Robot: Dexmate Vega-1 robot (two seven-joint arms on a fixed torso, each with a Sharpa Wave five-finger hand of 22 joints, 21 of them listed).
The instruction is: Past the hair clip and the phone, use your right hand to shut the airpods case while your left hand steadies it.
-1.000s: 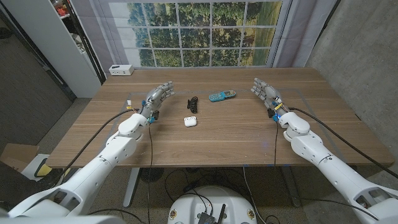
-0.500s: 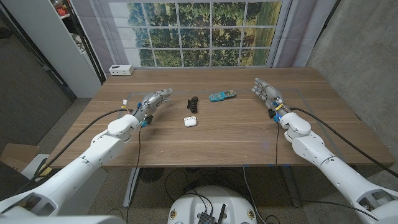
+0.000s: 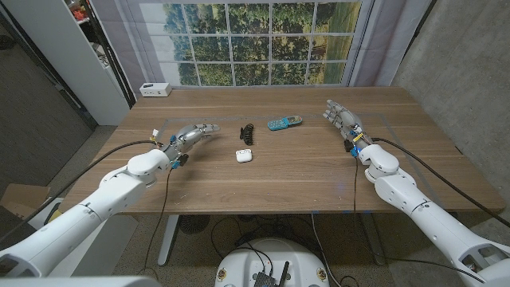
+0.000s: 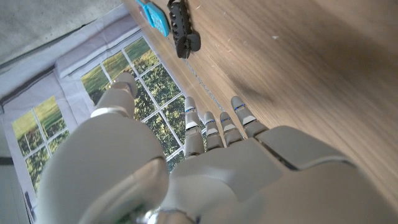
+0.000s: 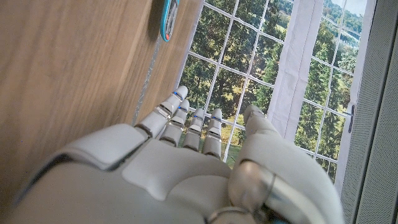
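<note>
A white airpods case (image 3: 244, 155) lies near the table's middle, its lid looking shut. Just beyond it sit a black hair clip (image 3: 247, 131) and a teal phone (image 3: 284, 123). My left hand (image 3: 192, 133) hovers left of the case, fingers stretched toward the clip, holding nothing. In the left wrist view the left hand (image 4: 205, 162) reaches toward the hair clip (image 4: 182, 27) and phone (image 4: 153, 17). My right hand (image 3: 342, 118) stands at the right side, fingers apart and empty, well clear of the case. The right wrist view shows the right hand (image 5: 180, 155) and the phone (image 5: 166, 18).
A white box (image 3: 155, 89) sits at the table's far left corner. Behind the table (image 3: 303, 175) hangs a window-scene backdrop. A white shelf stands at the far left. Cables trail from both arms over the table's front edge.
My left arm has swung outward and its hand has turned lower, fingers now pointing right toward the hair clip. The right hand and the objects have not moved.
</note>
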